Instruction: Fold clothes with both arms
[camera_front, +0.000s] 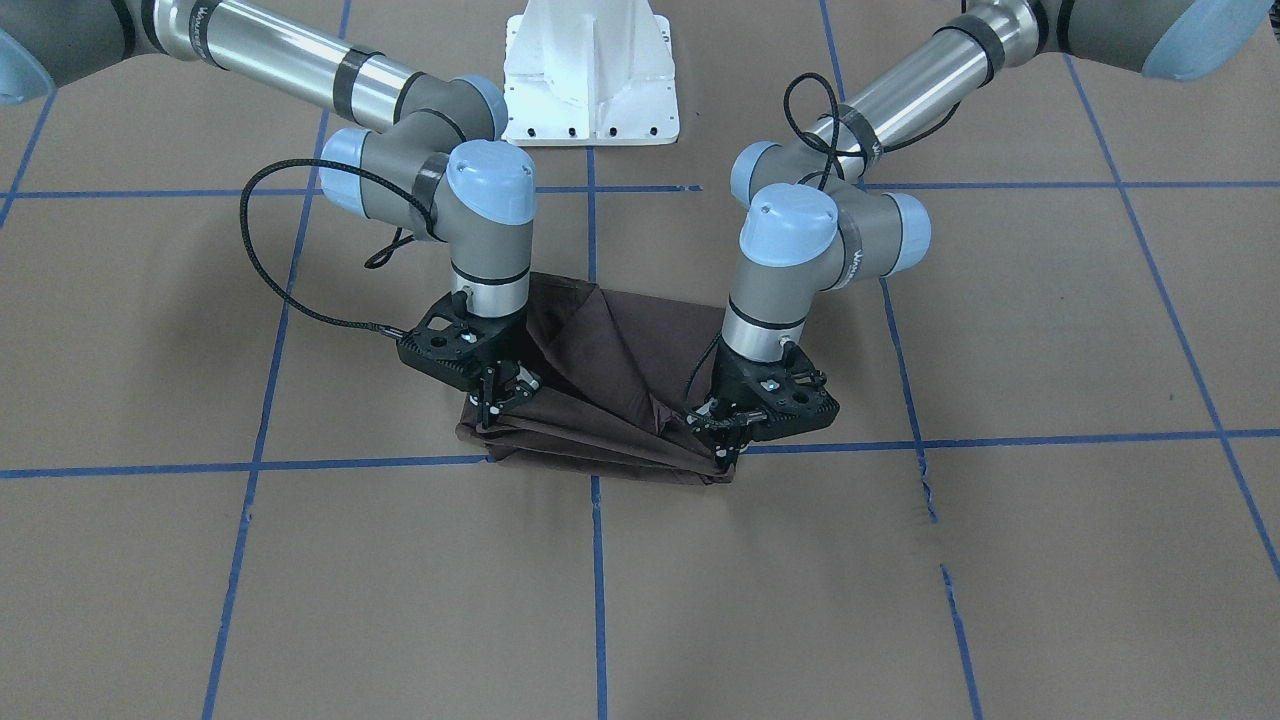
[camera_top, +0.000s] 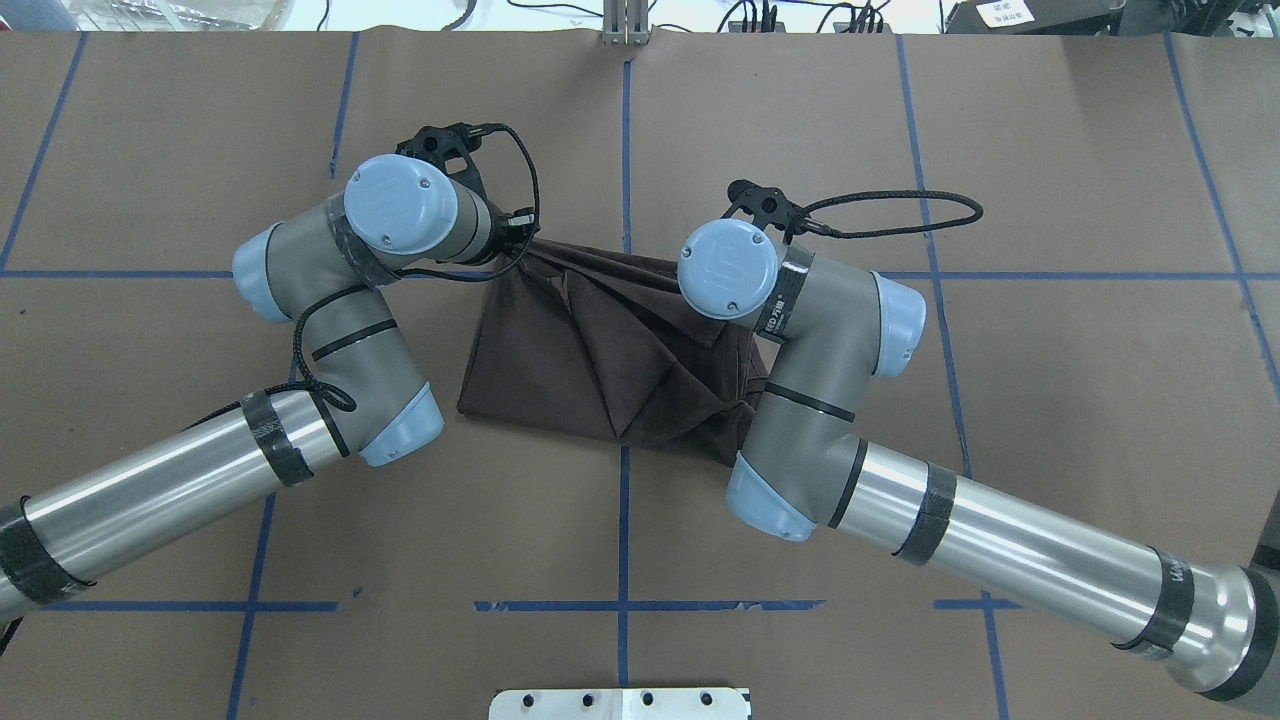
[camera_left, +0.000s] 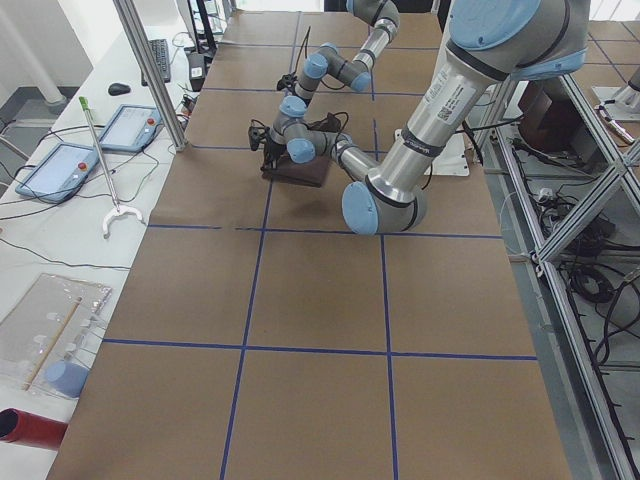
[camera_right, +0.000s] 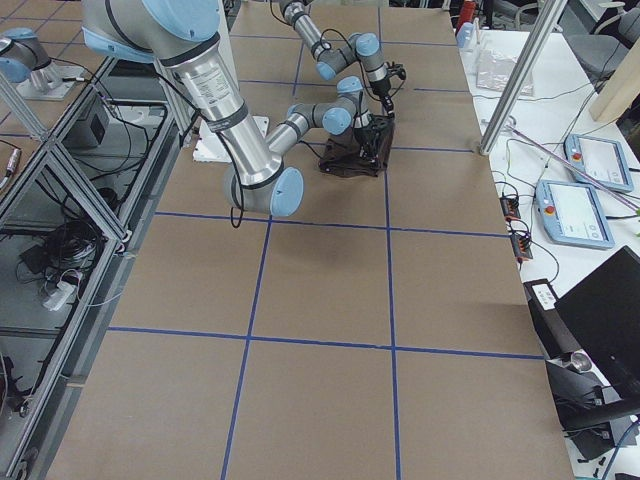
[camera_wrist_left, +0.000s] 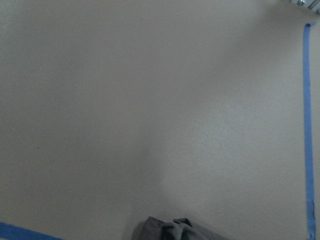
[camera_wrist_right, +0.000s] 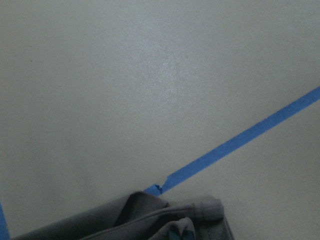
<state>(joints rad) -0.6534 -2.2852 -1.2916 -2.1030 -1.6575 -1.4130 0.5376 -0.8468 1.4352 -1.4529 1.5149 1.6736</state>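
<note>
The dark brown T-shirt (camera_front: 610, 360) lies bunched into a rough rectangle with diagonal creases at mid-table, between the two arms (camera_top: 600, 350). My left gripper (camera_front: 722, 447) points down at the shirt's front corner on that view's right, shut on the fabric. Over the opposite front corner my right gripper (camera_front: 497, 400) is also shut on the cloth edge. The front hem runs taut between them. In the overhead view both wrists hide the fingers. Each wrist view shows only a scrap of the shirt at its bottom edge (camera_wrist_left: 170, 227) (camera_wrist_right: 150, 220).
The brown paper table cover is crossed by blue tape lines (camera_front: 595, 560). The white pedestal base (camera_front: 590, 70) stands behind the shirt. A side bench with tablets (camera_left: 60, 165) and a metal post (camera_left: 150, 70) borders the long side of the table opposite the pedestal.
</note>
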